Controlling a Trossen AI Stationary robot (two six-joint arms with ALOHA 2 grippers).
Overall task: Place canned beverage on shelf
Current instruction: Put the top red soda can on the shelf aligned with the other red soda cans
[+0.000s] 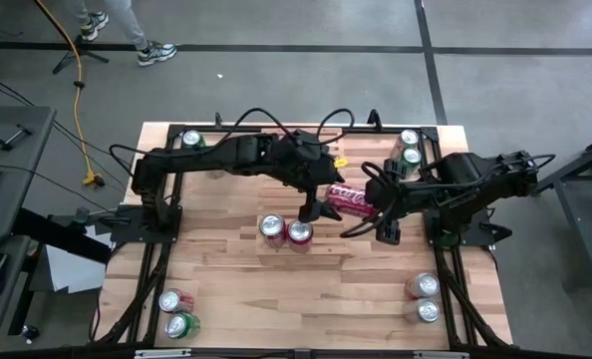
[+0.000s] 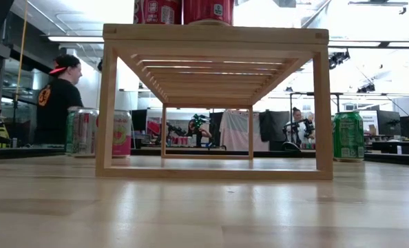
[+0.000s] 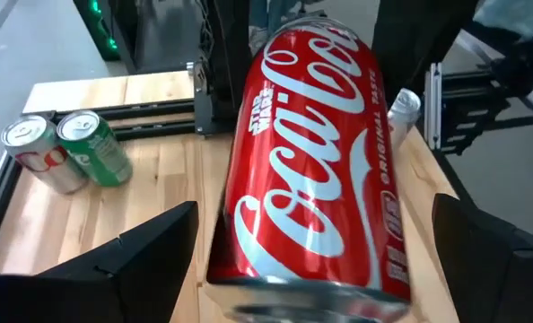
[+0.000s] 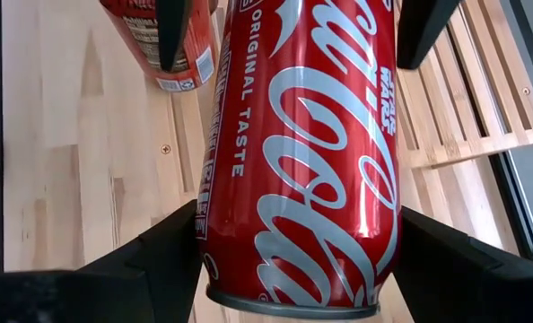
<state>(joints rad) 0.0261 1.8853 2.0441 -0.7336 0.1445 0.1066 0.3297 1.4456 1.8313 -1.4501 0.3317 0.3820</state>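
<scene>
Right end effector (image 1: 368,204) clamps Coke can (image 1: 348,197); left end effector (image 1: 316,204) spread wide around it; two cans (image 1: 285,230) close beside.

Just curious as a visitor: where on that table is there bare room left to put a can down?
The front middle of the table is bare, between the two front corner can pairs. It is crowded around the shelf, where both arms meet over the red can.
</scene>
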